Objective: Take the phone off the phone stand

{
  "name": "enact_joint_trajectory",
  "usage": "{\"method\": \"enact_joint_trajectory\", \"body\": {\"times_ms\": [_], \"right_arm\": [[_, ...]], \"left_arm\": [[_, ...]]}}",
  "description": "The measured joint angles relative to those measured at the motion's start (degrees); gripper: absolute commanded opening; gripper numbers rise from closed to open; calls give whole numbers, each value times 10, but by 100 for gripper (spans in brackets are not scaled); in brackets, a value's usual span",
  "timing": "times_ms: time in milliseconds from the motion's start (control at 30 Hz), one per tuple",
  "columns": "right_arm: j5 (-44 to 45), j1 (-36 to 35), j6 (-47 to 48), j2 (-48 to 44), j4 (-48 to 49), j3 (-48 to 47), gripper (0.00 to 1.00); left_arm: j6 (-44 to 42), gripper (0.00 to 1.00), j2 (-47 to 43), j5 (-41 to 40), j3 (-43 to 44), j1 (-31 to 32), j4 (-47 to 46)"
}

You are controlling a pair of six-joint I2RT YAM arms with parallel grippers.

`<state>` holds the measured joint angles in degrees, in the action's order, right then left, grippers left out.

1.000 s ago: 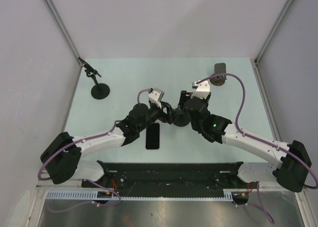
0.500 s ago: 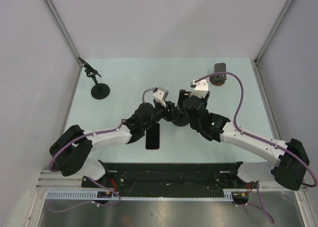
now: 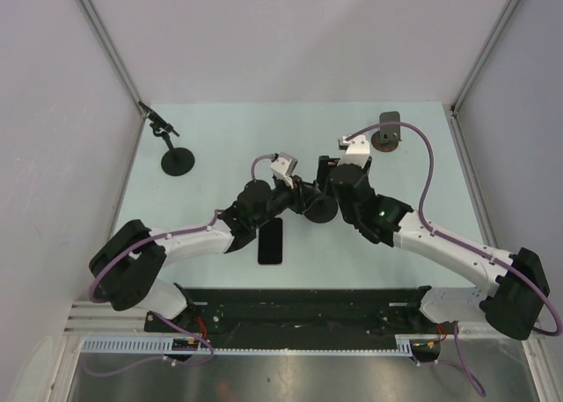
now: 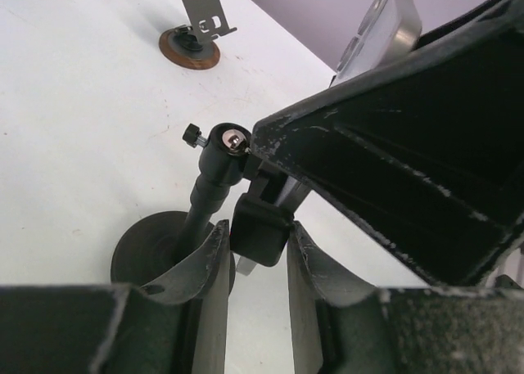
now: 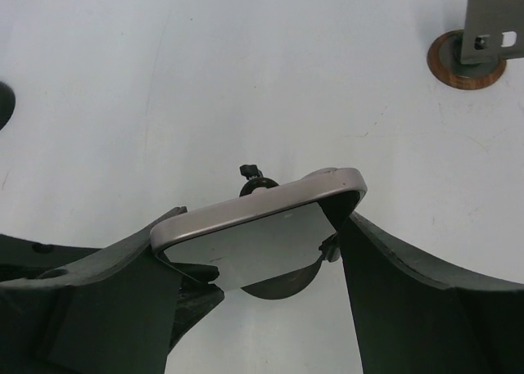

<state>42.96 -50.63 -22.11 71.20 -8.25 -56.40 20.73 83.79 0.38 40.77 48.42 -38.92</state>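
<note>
At mid-table your two arms meet nose to nose over the stand (image 3: 322, 211). Your right gripper (image 5: 258, 218) holds the silver phone (image 5: 262, 239) by its two long sides, tilted, just above the stand's ball head. You cannot tell whether the phone is clear of the clamp. Your left gripper (image 4: 258, 236) is pinched narrow on the black clamp block (image 4: 259, 225) beside that head, and the right finger fills much of its view, so the two crowd each other. A black phone (image 3: 270, 241) lies flat on the table (image 3: 220, 138) just nearside of your left wrist. A second stand (image 3: 178, 160) is far left and a brown-based stand (image 3: 387, 131) far right, both well apart.
</note>
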Motion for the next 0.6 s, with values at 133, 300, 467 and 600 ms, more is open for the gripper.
{"method": "enact_joint_trajectory", "body": {"times_ms": [133, 300, 467, 600], "right_arm": [[-75, 28, 34, -13, -3, 0, 0], [-165, 68, 74, -22, -3, 0, 0], [-250, 98, 122, -34, -7, 0, 0], [-310, 112, 154, -37, -10, 0, 0]], "left_arm": [[16, 0, 4, 60, 0, -27, -4], [28, 0, 19, 148, 4, -62, -24], [35, 1, 36, 220, 15, -92, -34], [38, 0, 42, 254, 16, -106, -36]]}}
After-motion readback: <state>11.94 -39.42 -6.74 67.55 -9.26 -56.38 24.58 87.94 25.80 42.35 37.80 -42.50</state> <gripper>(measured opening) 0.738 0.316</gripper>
